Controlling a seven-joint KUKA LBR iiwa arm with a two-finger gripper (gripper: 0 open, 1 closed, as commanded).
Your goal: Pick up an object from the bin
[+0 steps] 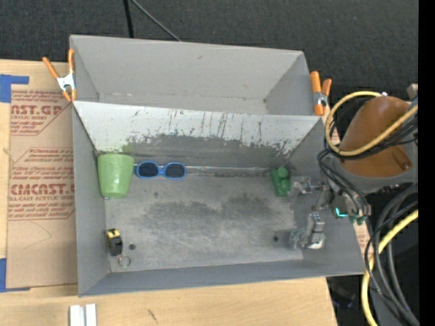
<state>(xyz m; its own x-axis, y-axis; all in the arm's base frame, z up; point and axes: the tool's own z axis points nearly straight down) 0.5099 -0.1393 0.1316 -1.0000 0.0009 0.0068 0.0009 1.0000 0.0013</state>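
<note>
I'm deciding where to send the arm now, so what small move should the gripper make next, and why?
Probably nudge the gripper a little leftward and toward the back wall. Its jaws look open with nothing between them, and the small green block lies just outside them on that side, nearer than anything else in the bin.

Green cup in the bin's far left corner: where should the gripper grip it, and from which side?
Grip the cup across its narrower end, coming down from above. It seems to lie on its side. The left wall and the sunglasses flank it closely; the narrow end leaves most room.
</note>
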